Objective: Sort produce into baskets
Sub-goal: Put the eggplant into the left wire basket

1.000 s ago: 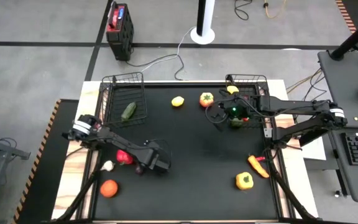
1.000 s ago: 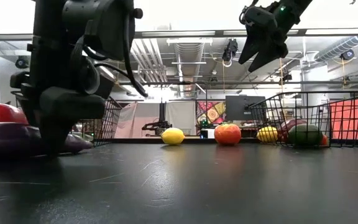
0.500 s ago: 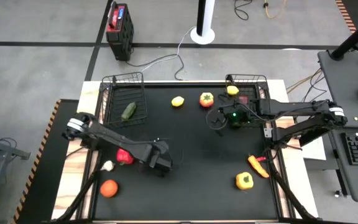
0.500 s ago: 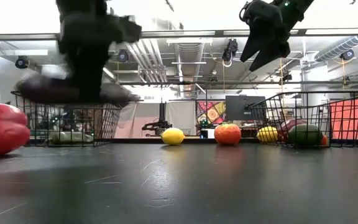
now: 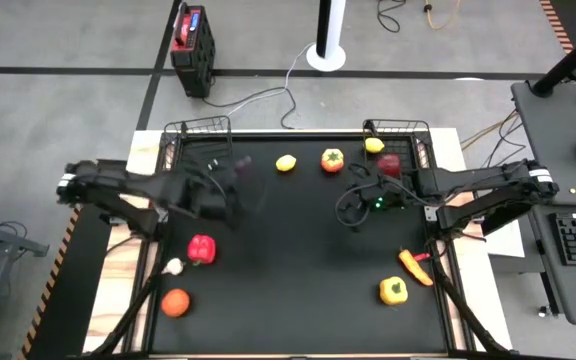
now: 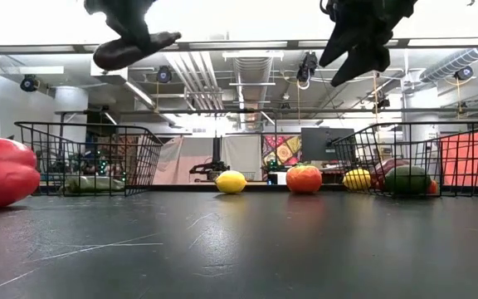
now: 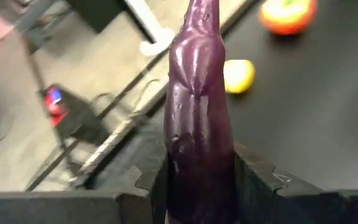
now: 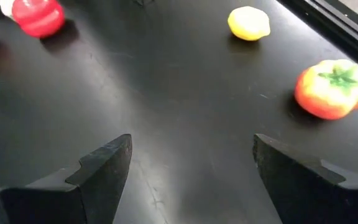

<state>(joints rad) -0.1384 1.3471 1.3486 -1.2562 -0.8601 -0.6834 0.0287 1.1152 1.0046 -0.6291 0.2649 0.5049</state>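
My left gripper (image 5: 220,192) is shut on a purple eggplant (image 7: 197,112), held high above the table beside the left black wire basket (image 5: 196,150). The eggplant also shows in the low view (image 6: 135,48). My right gripper (image 5: 351,197) is open and empty above the table, just left of the right basket (image 5: 400,150). A lemon (image 5: 286,162) and a tomato (image 5: 332,159) lie between the baskets. A red pepper (image 5: 201,249), white garlic (image 5: 173,266) and an orange tomato (image 5: 175,302) lie at the near left. My left gripper pinches the eggplant's two sides (image 7: 197,180) between its two fingers (image 7: 257,180). The fingers come from above and lie across it. The eggplant is lifted clear and hangs roughly level below the fingers, its narrow end (image 7: 204,12) sticking out.
The right basket holds a lemon (image 5: 373,145), a red piece (image 5: 390,163) and a green piece (image 6: 405,178). A green piece (image 6: 81,184) lies in the left basket. A yellow pepper (image 5: 393,291) and an orange piece (image 5: 415,266) lie near right. A red-and-black box (image 5: 193,40) stands beyond the table.
My left gripper has lifted the eggplant off the table beside the red pepper and carried it up and toward the far edge, to the left basket. My right gripper has shifted slightly toward the near edge and stays open.
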